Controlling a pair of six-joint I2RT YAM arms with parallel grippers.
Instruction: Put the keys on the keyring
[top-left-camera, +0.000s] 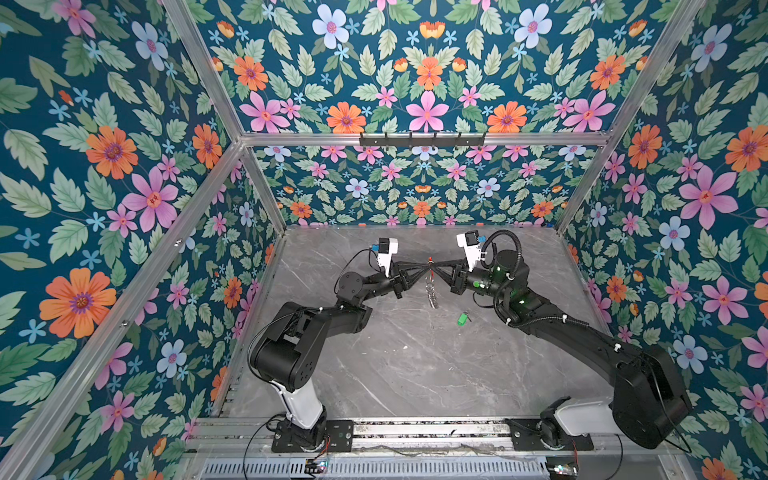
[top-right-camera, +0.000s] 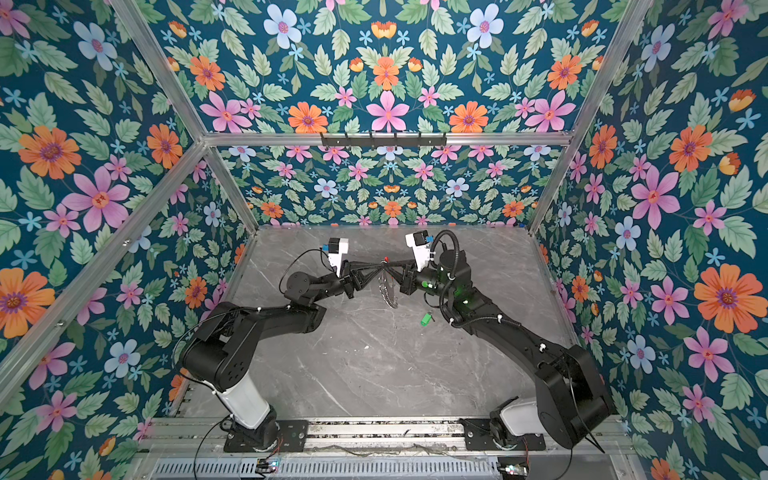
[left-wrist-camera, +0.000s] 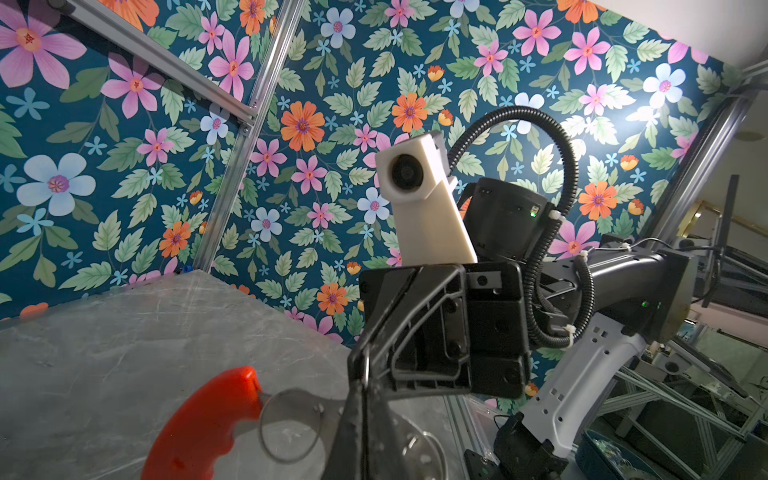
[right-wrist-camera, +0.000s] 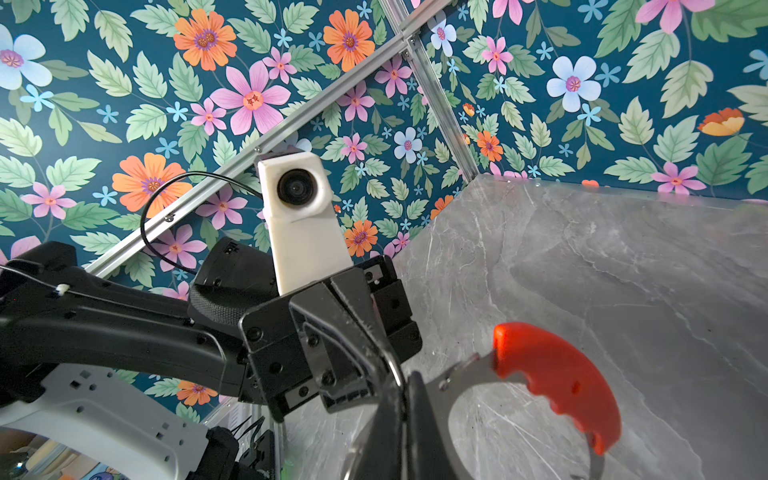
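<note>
Plainly the green key (top-left-camera: 462, 319) lies loose on the table (top-left-camera: 395, 374) near the right arm (top-left-camera: 561, 328), held by nothing. Beyond it the keyring (top-left-camera: 432, 291) hangs in the air, its upper rim pinched by the left claw (top-left-camera: 424, 266) and the right claw (top-left-camera: 436, 266), both pressed shut on it tip to tip. Fetching the key likely means one claw letting go, and the keyring could swing or slip from that single thin pinch.
</note>
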